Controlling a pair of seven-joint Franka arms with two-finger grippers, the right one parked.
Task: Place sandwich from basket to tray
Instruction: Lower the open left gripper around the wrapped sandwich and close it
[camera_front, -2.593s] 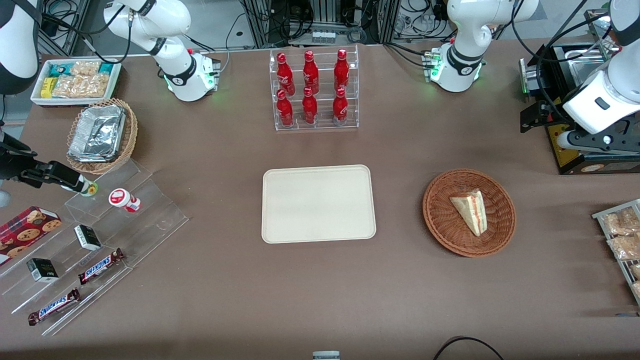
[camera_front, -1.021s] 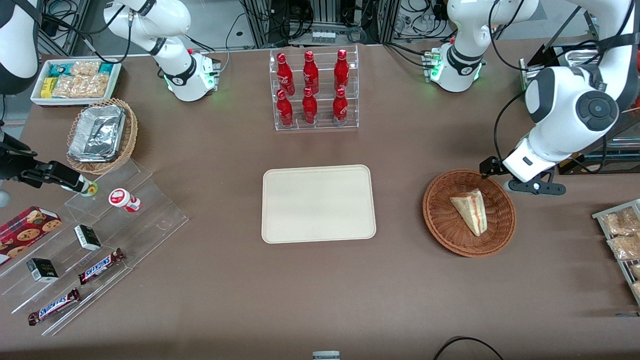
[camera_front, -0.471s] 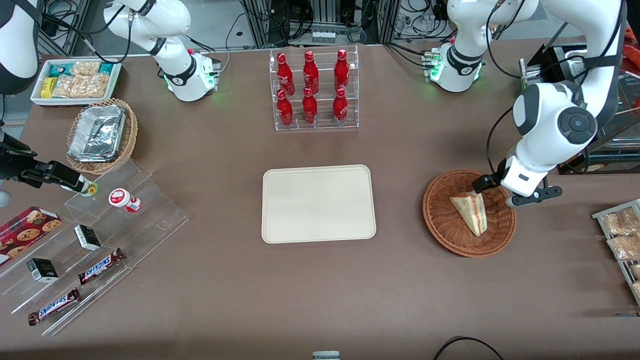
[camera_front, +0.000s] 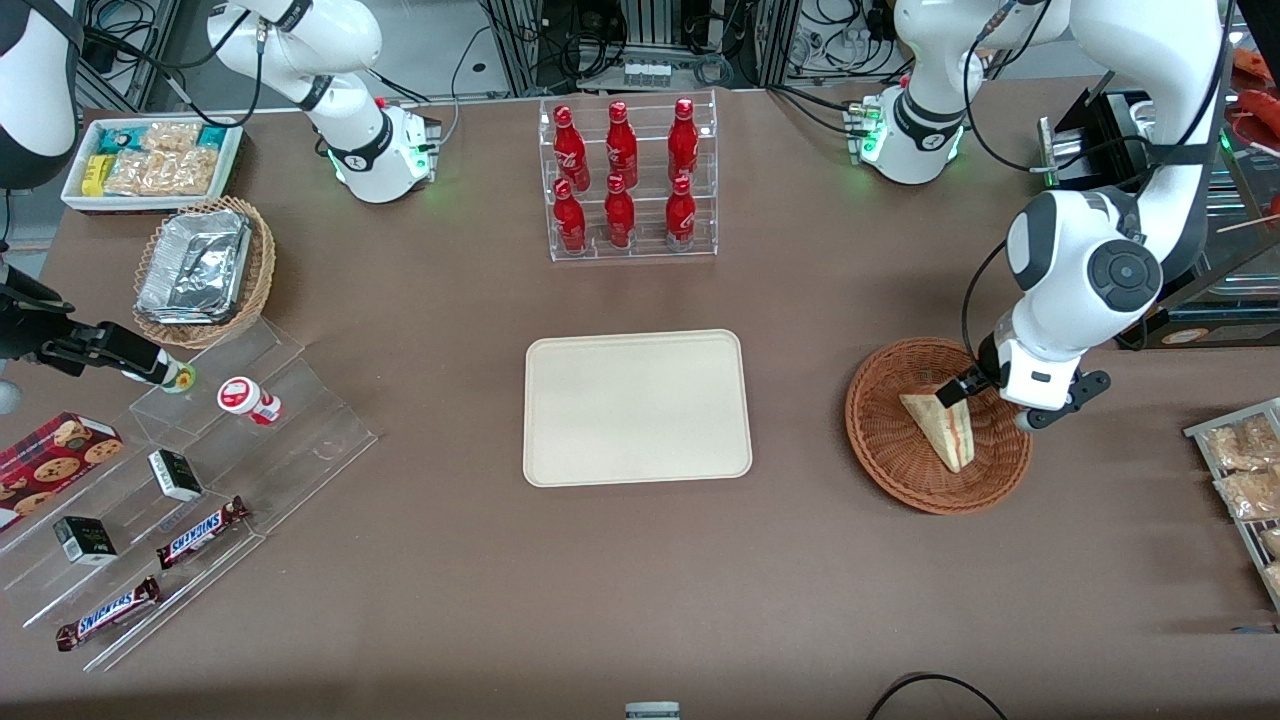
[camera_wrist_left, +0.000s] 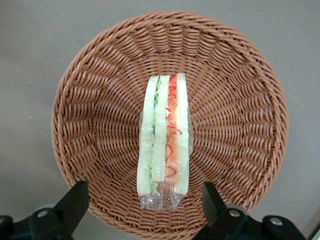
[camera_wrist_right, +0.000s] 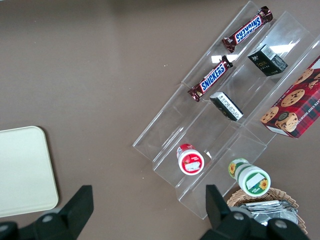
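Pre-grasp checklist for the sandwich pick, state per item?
1. Gripper open: ok, fingers spread wide.
2. Gripper over the basket: ok, hovering above the sandwich.
3. Sandwich between the fingers: ok, its wrapped end sits midway in the left wrist view.
4. Sandwich lying in the basket, not held: ok.
5. Tray free to receive it: ok, nothing on it.
6. Height above the sandwich: cannot tell.

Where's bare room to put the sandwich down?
The whole tray is bare. Crowding is only at the basket, where the open end effector hovers above the sandwich. Brown table between basket and tray lies bare for passing.
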